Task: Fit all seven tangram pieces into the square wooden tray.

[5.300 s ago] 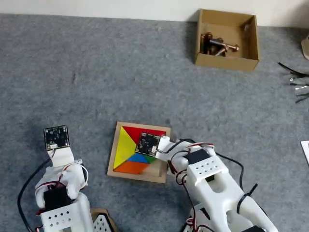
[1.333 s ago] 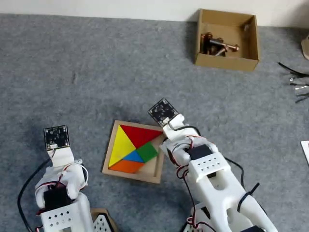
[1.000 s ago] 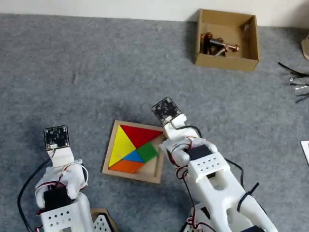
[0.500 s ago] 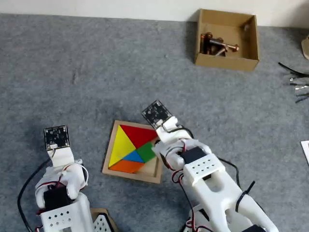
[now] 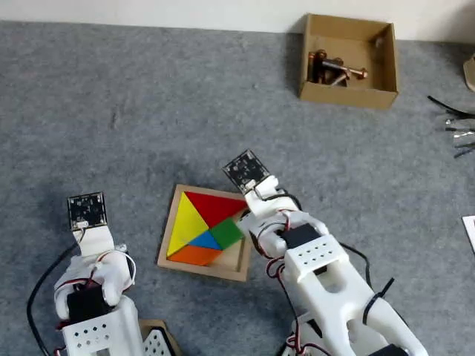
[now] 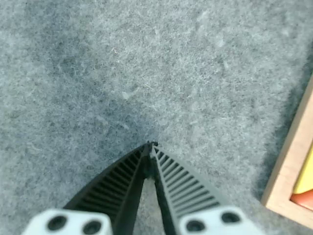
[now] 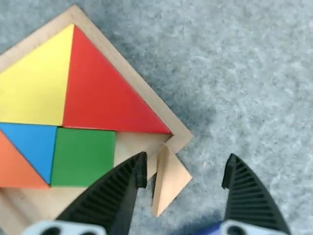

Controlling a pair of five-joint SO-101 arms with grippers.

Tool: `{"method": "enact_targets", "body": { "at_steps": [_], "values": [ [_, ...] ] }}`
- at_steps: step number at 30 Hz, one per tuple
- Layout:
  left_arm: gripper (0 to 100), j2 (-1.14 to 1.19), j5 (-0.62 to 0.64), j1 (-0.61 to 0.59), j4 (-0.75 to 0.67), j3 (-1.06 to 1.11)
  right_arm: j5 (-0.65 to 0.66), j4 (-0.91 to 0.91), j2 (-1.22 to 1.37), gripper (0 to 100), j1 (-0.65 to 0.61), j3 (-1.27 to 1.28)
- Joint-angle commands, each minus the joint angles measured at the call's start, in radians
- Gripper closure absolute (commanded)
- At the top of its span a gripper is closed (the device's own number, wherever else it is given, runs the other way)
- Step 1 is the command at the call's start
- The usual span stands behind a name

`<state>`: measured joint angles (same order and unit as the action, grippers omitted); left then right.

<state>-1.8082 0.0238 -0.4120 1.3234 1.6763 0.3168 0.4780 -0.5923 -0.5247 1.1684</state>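
Right gripper [image 7: 186, 164] has shifted above plain triangle [image 7: 168, 178] at tray [image 7: 128, 73] corner.

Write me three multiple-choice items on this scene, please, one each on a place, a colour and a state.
1. The plain wooden triangle lies: A) flat in the middle of the tray; B) at the tray's rim by a corner, between the right gripper's fingers; C) far outside the tray.
2. The square piece in the tray is: A) green; B) yellow; C) red.
3. The left gripper is: A) open; B) shut on a piece; C) shut, holding nothing.
Answers: 1 B, it sits between the open fingers; 2 A, green beside the blue triangle; 3 C, tips meet over carpet.
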Motion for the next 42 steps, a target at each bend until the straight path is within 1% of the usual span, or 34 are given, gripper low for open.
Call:
{"method": "enact_targets", "body": {
  "at_steps": [1, 4, 10, 16, 26, 30, 39, 42],
  "values": [
    [99, -0.005, 0.011, -0.013, 0.003, 0.019, -0.011, -0.042, 0.099, 75.7, 0.012, -0.033],
    [99, -0.005, 0.011, -0.013, 0.003, 0.019, -0.009, -0.039, 0.143, 75.7, 0.012, -0.038],
    [99, -0.005, 0.011, -0.013, 0.003, 0.019, -0.006, -0.041, 0.147, 75.8, 0.015, -0.038],
    [99, -0.005, 0.011, -0.013, 0.003, 0.019, 0.066, -0.041, 0.147, 85.8, 0.058, -0.038],
    [99, -0.005, 0.011, -0.013, 0.003, 0.019, 0.071, -0.042, 0.145, 87.0, 0.062, -0.039],
    [99, -0.005, 0.011, -0.013, 0.003, 0.019, 0.071, -0.044, 0.145, 90.8, 0.064, -0.039],
    [99, -0.005, 0.011, -0.013, 0.003, 0.019, 0.071, -0.042, 0.156, 90.6, 0.062, -0.038],
    [99, -0.005, 0.011, -0.013, 0.003, 0.019, 0.071, -0.042, 0.156, 86.6, 0.062, -0.035]
  ]
}}
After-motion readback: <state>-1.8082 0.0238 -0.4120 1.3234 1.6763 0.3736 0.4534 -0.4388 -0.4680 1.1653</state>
